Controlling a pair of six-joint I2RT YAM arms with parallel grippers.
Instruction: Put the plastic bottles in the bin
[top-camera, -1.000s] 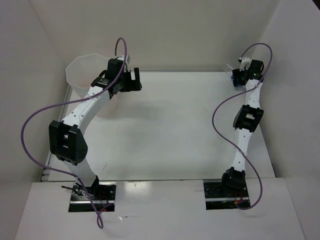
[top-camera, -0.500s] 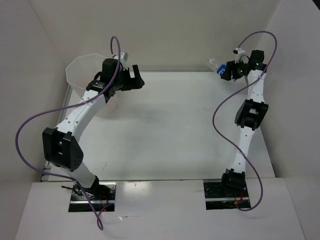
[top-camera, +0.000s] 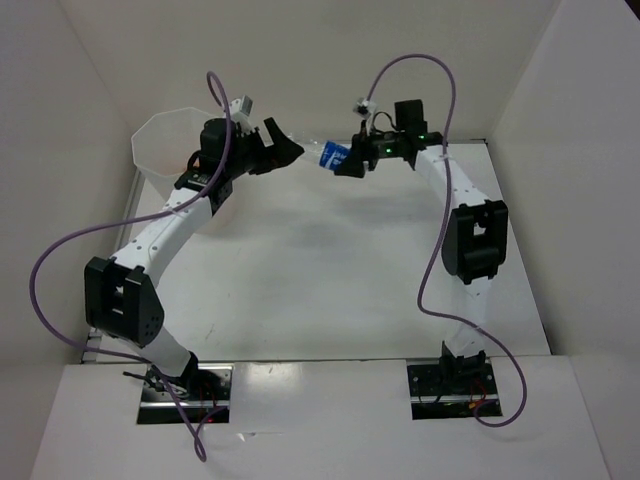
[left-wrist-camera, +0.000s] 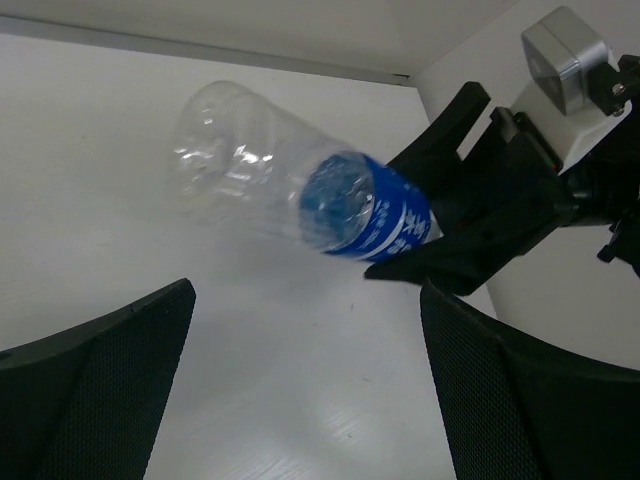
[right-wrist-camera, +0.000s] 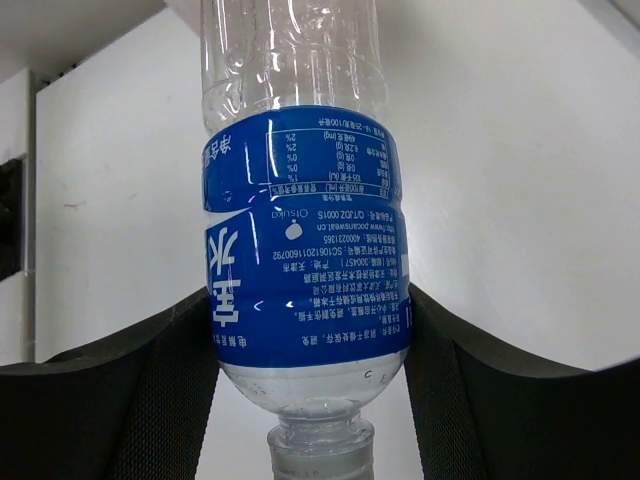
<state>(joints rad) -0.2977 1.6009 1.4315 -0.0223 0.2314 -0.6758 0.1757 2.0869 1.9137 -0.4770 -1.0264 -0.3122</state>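
Note:
My right gripper (top-camera: 345, 160) is shut on the clear bottle with the blue label (top-camera: 331, 156) and holds it in the air over the far middle of the table. In the right wrist view the bottle (right-wrist-camera: 300, 250) sits between my fingers (right-wrist-camera: 480, 400), neck toward the camera. In the left wrist view the same bottle (left-wrist-camera: 300, 185) hangs ahead, held by the right gripper (left-wrist-camera: 440, 235). My left gripper (top-camera: 280, 150) is open and empty, a short way left of the bottle, beside the white bin (top-camera: 165, 150). The two orange bottles are out of view.
White walls close in the table (top-camera: 330, 270) at the back and both sides. The bin stands in the far left corner, partly behind my left arm.
My right arm has swung left from the far right corner, carrying the blue-label bottle toward the middle. My left gripper has turned to face it and lifted slightly.

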